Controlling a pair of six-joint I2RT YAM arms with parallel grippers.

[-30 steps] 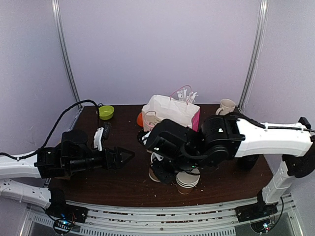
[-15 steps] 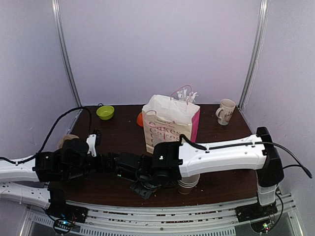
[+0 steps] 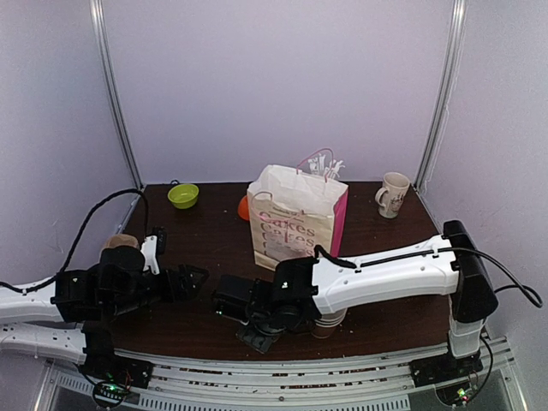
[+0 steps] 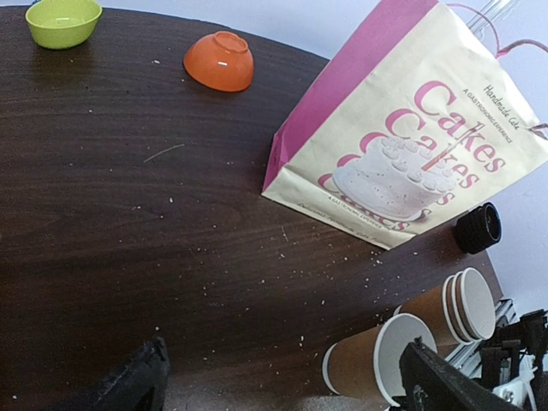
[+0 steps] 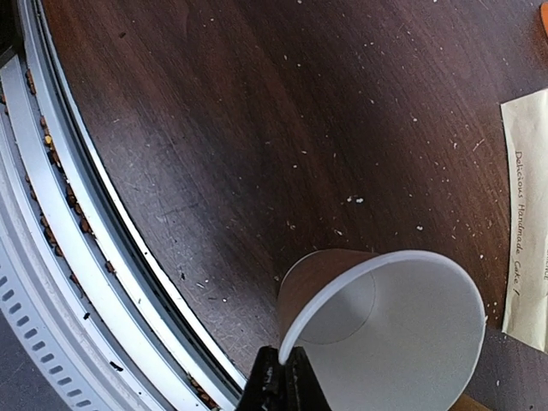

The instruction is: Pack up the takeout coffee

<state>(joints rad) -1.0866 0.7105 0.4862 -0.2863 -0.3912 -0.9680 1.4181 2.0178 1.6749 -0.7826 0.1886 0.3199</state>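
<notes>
From my station I found the right gripper (image 5: 282, 366) closed on the cup (image 5: 402, 342), with the white rim pinched between its fingertips. The cup carried no lid. It sat tilted near the front edge of the table (image 5: 214, 103), mouth toward the right wrist camera and base pointing down and away. I could not tell whether the base touched the wood.

The left gripper (image 4: 284, 360) stood wide open and empty, aimed across the table. The cup showed low in its view, close to its right finger. The right arm was therefore the one in possession.

The bag (image 4: 402, 145) stood upright farther back, beyond the cup. In my judgement the cup must be set down here and let go. The lids (image 4: 478, 228) sat just beside the bag's corner, with a stack (image 4: 458, 304) of spare cups near them. In the overhead view the right arm hid the cup.
</notes>
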